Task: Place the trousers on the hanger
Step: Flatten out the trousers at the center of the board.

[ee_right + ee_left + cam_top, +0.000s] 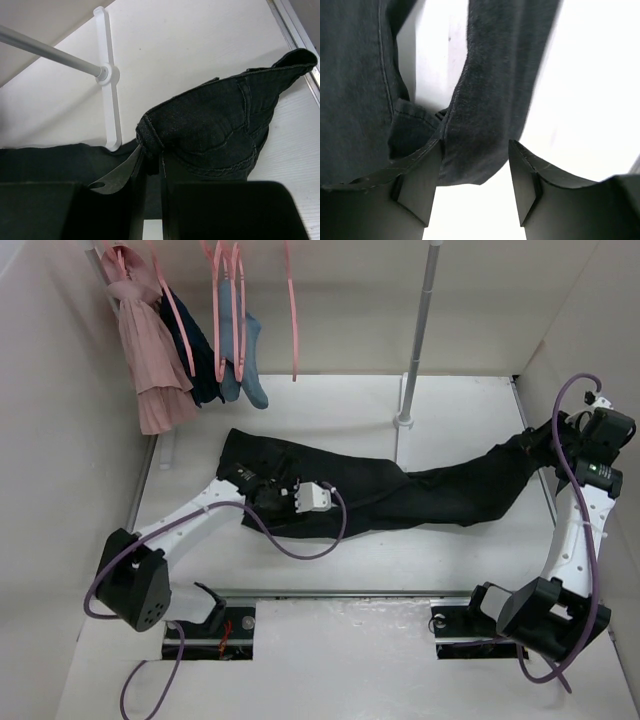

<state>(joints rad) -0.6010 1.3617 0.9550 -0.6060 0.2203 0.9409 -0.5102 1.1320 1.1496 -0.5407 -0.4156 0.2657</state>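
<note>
The black trousers (400,490) lie stretched across the table from left to right. My left gripper (250,483) is open over their left end. In the left wrist view (476,145) a hem of one trouser leg (490,100) lies between and just beyond the open fingers (525,175). My right gripper (553,432) is shut on the waistband (215,120) at the far right and holds it well above the table; its jaws (152,155) pinch a fold of denim. A bare pink hanger (292,320) hangs at the back.
Other pink hangers carry a pink garment (150,350), a navy one (195,355) and a light-blue one (248,365) at the back left. A white rack pole (417,330) stands on its foot (111,100) behind the trousers. White walls close both sides.
</note>
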